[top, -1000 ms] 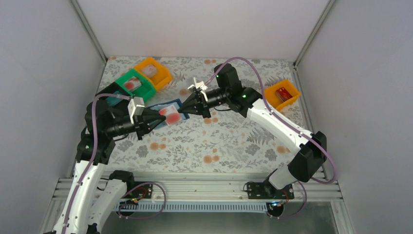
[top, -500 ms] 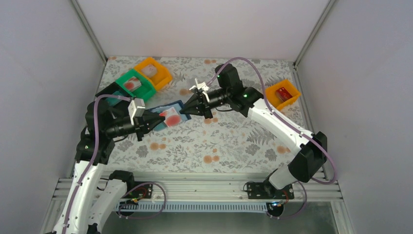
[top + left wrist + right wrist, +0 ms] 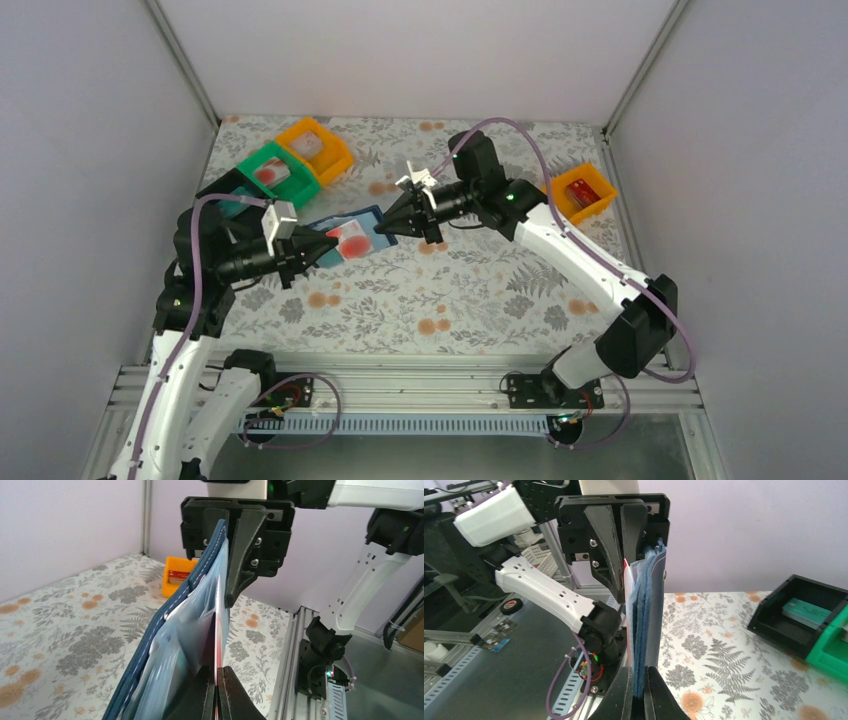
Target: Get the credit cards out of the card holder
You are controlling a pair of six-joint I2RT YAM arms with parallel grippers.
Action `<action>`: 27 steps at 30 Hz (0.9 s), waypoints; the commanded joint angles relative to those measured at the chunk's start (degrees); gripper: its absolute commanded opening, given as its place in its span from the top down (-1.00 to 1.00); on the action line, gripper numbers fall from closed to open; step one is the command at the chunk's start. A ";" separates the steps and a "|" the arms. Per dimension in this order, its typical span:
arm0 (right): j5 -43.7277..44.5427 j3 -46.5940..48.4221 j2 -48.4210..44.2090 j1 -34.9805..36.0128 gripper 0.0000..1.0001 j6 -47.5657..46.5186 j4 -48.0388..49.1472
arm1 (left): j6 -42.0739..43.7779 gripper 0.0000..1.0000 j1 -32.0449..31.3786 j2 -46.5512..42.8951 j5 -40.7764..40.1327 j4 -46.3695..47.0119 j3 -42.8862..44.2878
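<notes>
Midair: left gripper pinched tight on the card edge, right gripper clamped on the card holder at the opposite end. Long axis runs gripper to gripper. Card should draw straight back toward the left wrist.

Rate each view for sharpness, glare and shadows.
Top external: soft, even light, no glare and only faint shadows; the card holder is small but legible. Left wrist: the card holder's near end is blurred, and the table farther off is crisper. Right wrist: the card holder's near edge is soft, the black bin is sharp, and there is no glare.
</notes>
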 commanded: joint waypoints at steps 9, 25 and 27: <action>9.61 -4.72 -4.02 -8.35 0.92 8.64 3.48 | -8.49 0.95 3.03 -1.45 -10.65 1.75 -1.10; 5.28 -8.50 11.22 -6.55 0.92 21.78 3.49 | -23.45 0.95 8.19 -2.43 -10.60 9.59 -3.09; 3.56 -10.08 13.20 -5.98 0.91 24.07 4.86 | -23.53 0.95 8.28 -2.52 -10.61 9.91 -3.63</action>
